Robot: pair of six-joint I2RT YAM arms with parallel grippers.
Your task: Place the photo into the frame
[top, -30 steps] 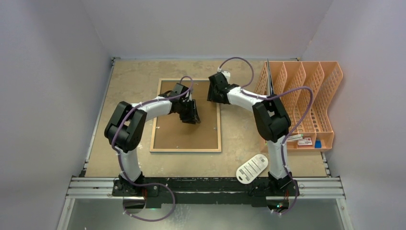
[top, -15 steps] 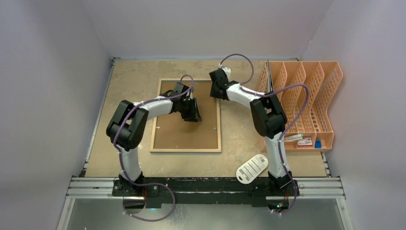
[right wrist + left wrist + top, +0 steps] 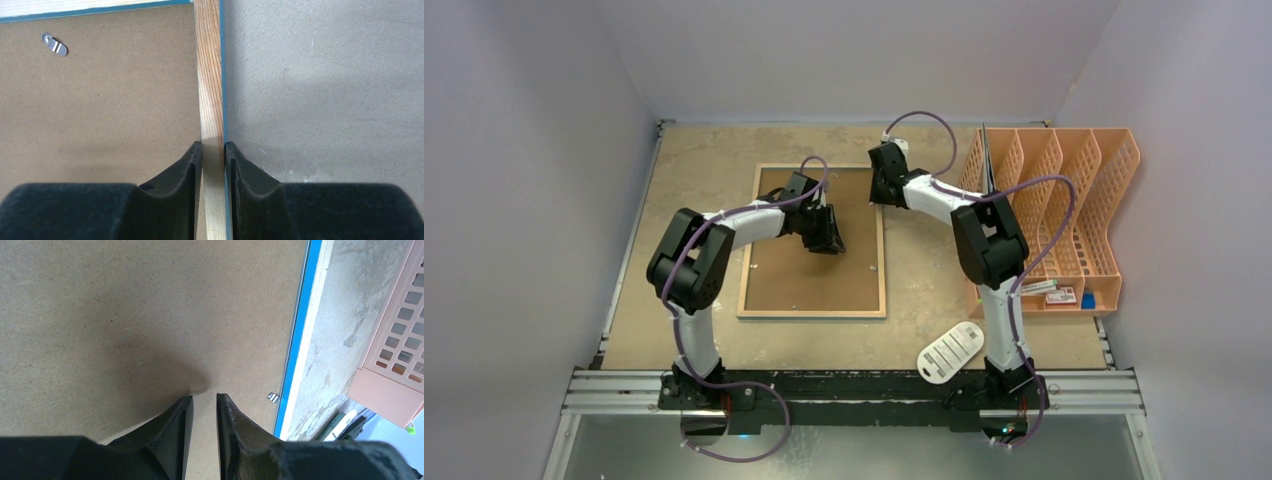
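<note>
The frame (image 3: 812, 313) lies face down on the table, light wood back up, with the brown backing board (image 3: 804, 275) inside it. The photo is not in sight. My left gripper (image 3: 829, 243) hangs over the board's upper middle. In the left wrist view it (image 3: 204, 397) is narrowly open and empty, tips at the board (image 3: 125, 315), with the frame's blue-edged border (image 3: 299, 330) to the right. My right gripper (image 3: 879, 195) sits at the frame's right border near the far corner. In the right wrist view it (image 3: 214, 145) is shut on the wooden border (image 3: 210, 75).
An orange file organizer (image 3: 1074, 200) stands at the right, a dark flat item (image 3: 987, 160) upright in its left slot. A white tag (image 3: 950, 350) lies near the right arm's base. Small metal turn clips (image 3: 54, 44) sit on the frame's inner edge. Walls enclose the table.
My right gripper has shifted a little toward the far end of the frame's right border. The left gripper has barely moved.
</note>
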